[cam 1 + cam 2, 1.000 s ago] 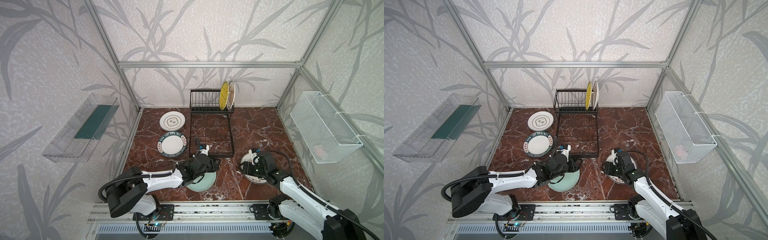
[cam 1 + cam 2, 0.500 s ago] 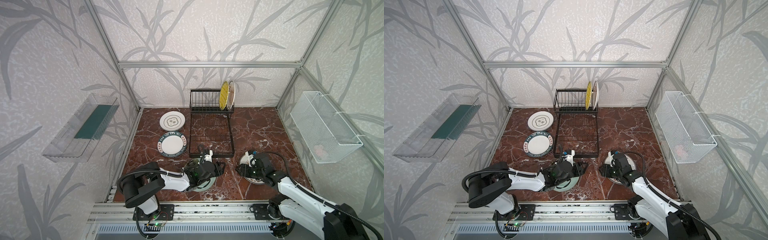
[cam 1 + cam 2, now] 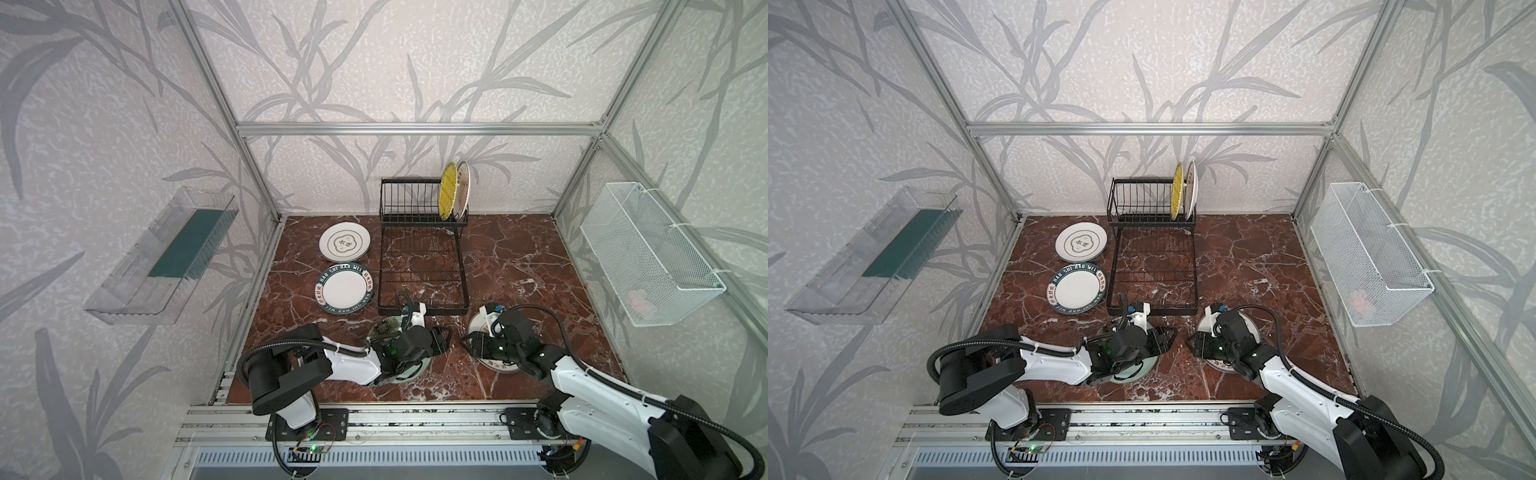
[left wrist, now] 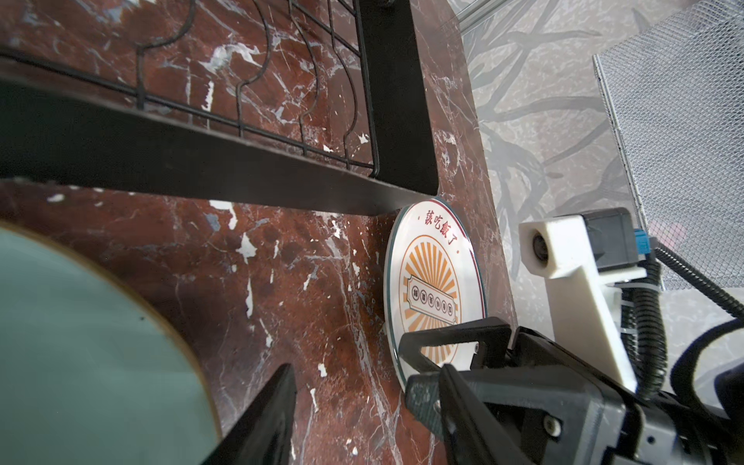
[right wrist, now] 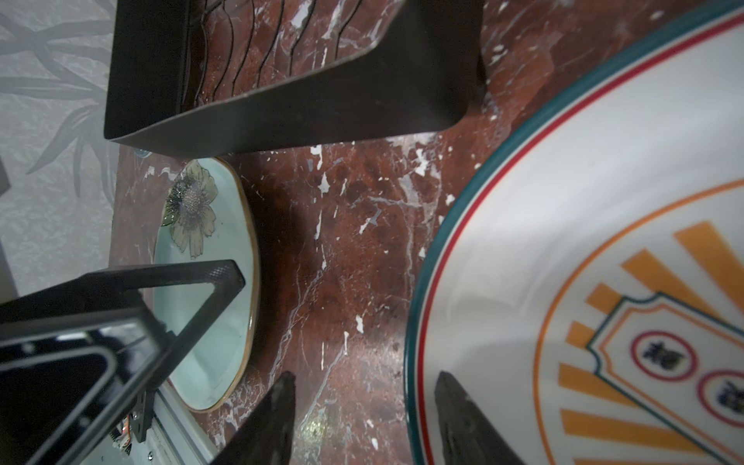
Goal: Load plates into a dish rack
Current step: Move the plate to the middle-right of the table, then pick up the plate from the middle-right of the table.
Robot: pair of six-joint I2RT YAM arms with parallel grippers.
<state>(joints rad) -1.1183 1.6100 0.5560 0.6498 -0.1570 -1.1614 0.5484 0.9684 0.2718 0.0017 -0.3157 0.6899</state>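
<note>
The black dish rack (image 3: 419, 266) stands at the back centre. A yellow striped plate (image 3: 448, 195) and a white plate (image 3: 462, 193) stand upright in its slots. The emblem plate (image 3: 345, 245) and the lettered-rim plate (image 3: 344, 287) lie flat to the left of it. In front, my left gripper (image 3: 440, 340) is open, reaching across the mint flower plate (image 5: 209, 314) with only marble between its fingers. My right gripper (image 5: 366, 418) is open and straddles the rim of the sunburst plate (image 4: 435, 282). One finger is over the plate, the other over the floor. The two grippers face each other closely.
The rack's front edge (image 4: 241, 169) runs just behind both grippers. A white mesh basket (image 3: 648, 257) hangs on the right wall and a clear tray (image 3: 166, 253) on the left wall. The aluminium rail (image 3: 415, 415) borders the front.
My left arm has moved only a little and its gripper is still over the mint plate. My right gripper has slid left to the sunburst plate's left rim. Both stay open.
</note>
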